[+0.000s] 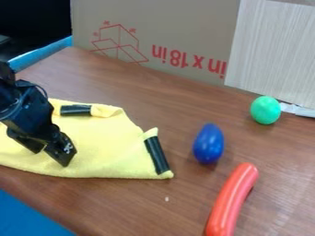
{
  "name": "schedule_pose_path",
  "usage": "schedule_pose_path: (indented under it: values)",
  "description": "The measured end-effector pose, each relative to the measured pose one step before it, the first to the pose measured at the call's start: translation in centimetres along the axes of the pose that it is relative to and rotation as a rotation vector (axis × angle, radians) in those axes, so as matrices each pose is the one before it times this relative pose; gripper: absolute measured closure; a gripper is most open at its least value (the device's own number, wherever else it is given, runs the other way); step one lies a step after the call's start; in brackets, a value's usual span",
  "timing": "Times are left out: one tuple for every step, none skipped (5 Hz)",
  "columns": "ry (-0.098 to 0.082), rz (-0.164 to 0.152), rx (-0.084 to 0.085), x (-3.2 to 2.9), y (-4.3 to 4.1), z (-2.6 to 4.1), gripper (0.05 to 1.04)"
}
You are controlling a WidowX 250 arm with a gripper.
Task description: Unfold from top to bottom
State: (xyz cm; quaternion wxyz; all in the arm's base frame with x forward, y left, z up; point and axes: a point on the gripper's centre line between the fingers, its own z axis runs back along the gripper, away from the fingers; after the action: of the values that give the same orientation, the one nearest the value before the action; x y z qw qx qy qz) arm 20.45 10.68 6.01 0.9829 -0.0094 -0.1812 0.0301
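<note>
1. The claw (50, 157) is partly open, its tips apart with nothing visible between them.
2. Below it, the yellow cloth (102, 147) lies on the desk's (141, 203) left side.
3. Right of the cloth: blue object (208, 144), red object (230, 200), green object (265, 110).

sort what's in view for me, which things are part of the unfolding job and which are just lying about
Part of the job:
- yellow cloth
- black strips on it
- black gripper

Just lying about:
- blue egg-shaped object
- green ball
- red sausage-shaped object
- cardboard
</note>
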Motion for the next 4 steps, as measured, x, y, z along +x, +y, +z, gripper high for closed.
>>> schedule_pose_path:
  values:
    - [-0.008, 0.0239, 0.0211, 0.604, 0.5, -0.186, 0.081]
    - [0.0047, 0.0532, 0.0391, 2.495, 0.745, -1.167, 0.081]
    - [0.0005, 0.0488, 0.0236, 1.939, 0.432, -0.781, 0.082]
    - [-0.0213, 0.0497, 0.0232, 1.882, 0.101, -0.702, 0.081]
